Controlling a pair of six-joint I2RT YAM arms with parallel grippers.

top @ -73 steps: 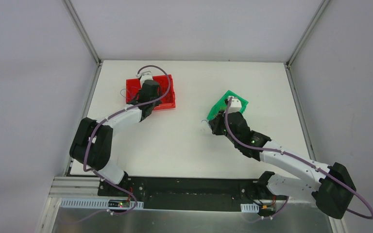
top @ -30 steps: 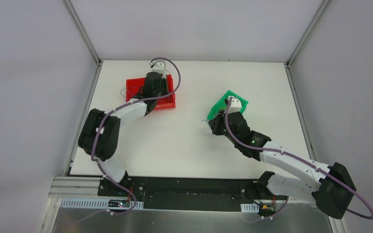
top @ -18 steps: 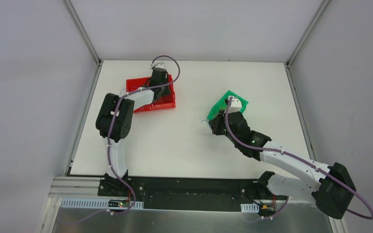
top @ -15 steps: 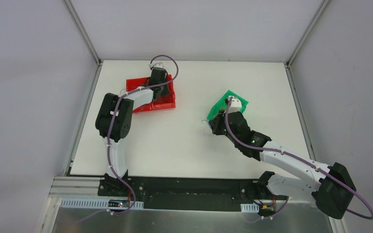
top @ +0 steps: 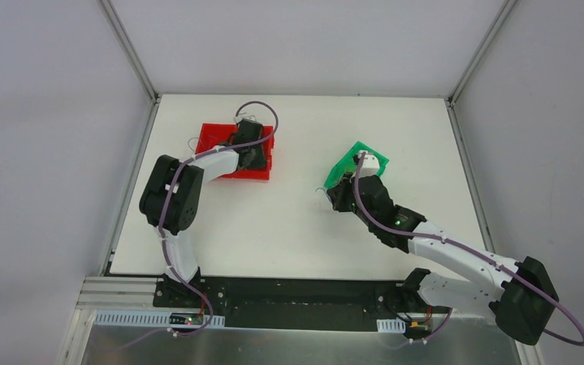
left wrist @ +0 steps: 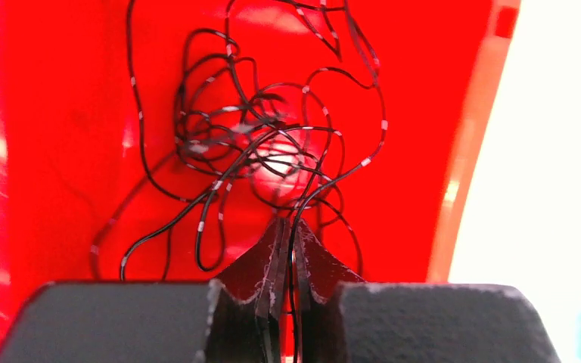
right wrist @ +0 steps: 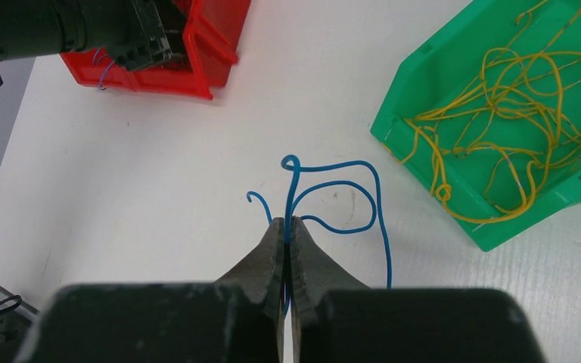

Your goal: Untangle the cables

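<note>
While the right gripper [right wrist: 287, 227] sits nearest, over the middle of the table [right wrist: 159, 189], its jaws are clenched on a blue wire [right wrist: 374, 197]. The wire's loops hang in the air, well above the bare top. Just beyond it, toward the right edge, the green bin [right wrist: 431, 64] holds a loose heap of yellow wires [right wrist: 514, 98]. Farther off, near the far left corner, the left gripper [left wrist: 287, 234] is down in the red bin [left wrist: 60, 113]. Its jaws are pinched on one strand at the near side of a knot of black wires [left wrist: 231, 125]. The step in hand looks like sorting by colour: one blue strand is already clear, and the black wires are being set down in the red bin. Next, I judge, the left needs a slow, straight lift so the strand slips out instead of dragging the knot along. The right should hold blue well apart from yellow.
</note>
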